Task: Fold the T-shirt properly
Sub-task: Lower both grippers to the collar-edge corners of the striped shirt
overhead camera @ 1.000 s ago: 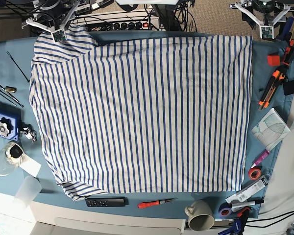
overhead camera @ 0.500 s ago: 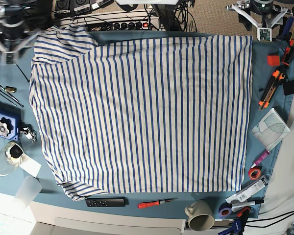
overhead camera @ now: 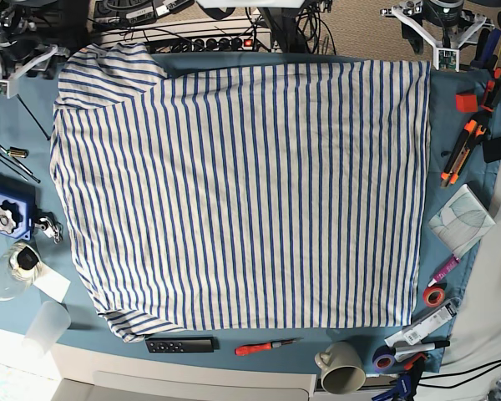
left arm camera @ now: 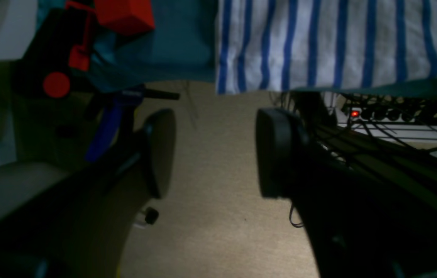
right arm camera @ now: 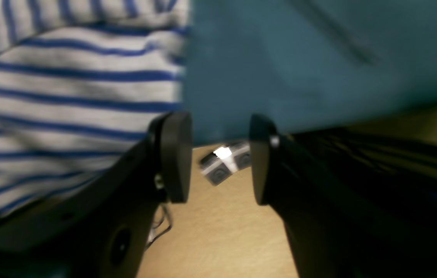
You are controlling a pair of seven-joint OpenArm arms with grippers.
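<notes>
The T-shirt, white with thin blue stripes, lies spread flat over most of the blue table, with one sleeve bunched at the far left corner. My right gripper hovers off that corner, left of the sleeve. In the right wrist view it is open and empty over the table's edge, with the T-shirt to its left. My left gripper sits beyond the far right corner. In the left wrist view it is open and empty over the floor, below the T-shirt's hem.
Along the right edge lie a red block, an orange knife, a small box and tape. A mug, screwdriver and remote line the front. A blue device and a cup sit on the left.
My right arm has swung from above the bunched sleeve out to the left, off the shirt. The left arm has drifted slightly to the left. The shirt has not moved.
</notes>
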